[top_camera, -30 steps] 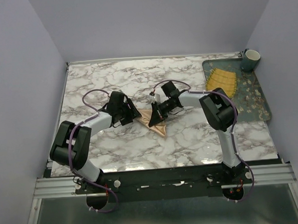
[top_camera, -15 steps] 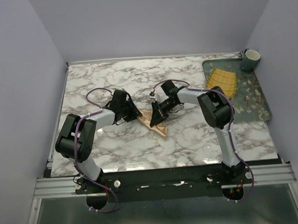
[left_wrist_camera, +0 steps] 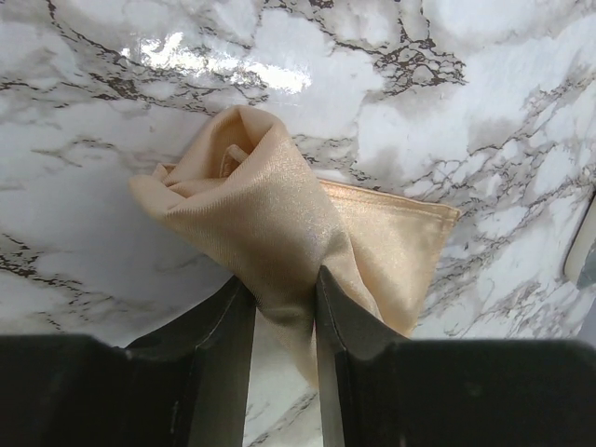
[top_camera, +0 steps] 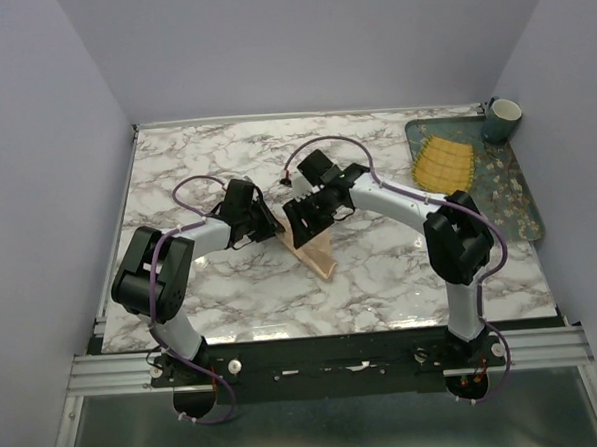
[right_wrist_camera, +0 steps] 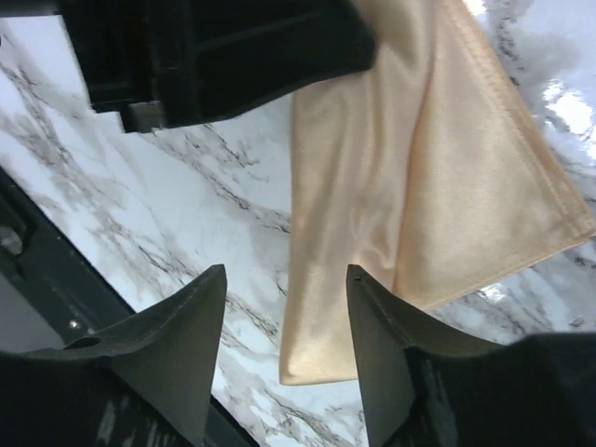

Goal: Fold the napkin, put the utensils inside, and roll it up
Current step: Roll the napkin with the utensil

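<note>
The peach napkin [top_camera: 317,253] lies folded into a rough triangle at the middle of the marble table [top_camera: 401,268]. My left gripper [top_camera: 268,225] is at its left corner. In the left wrist view its jaws are shut on a bunched fold of the napkin [left_wrist_camera: 270,205], pinched at the left gripper [left_wrist_camera: 284,300]. My right gripper [top_camera: 301,221] hovers over the napkin's upper edge. In the right wrist view the right gripper [right_wrist_camera: 287,277] stands open above the napkin [right_wrist_camera: 419,186] and holds nothing. The left gripper's body [right_wrist_camera: 214,47] sits just beyond. No utensils show in any view.
A patterned tray [top_camera: 518,207] sits at the table's right back corner, with a yellow checked cloth [top_camera: 443,161] on it and a dark mug [top_camera: 501,120] at its far end. Purple walls close in the table on three sides.
My right gripper opened, let go of the napkin and rose above it. My left gripper closed on the napkin's left corner. The napkin shifted slightly.
</note>
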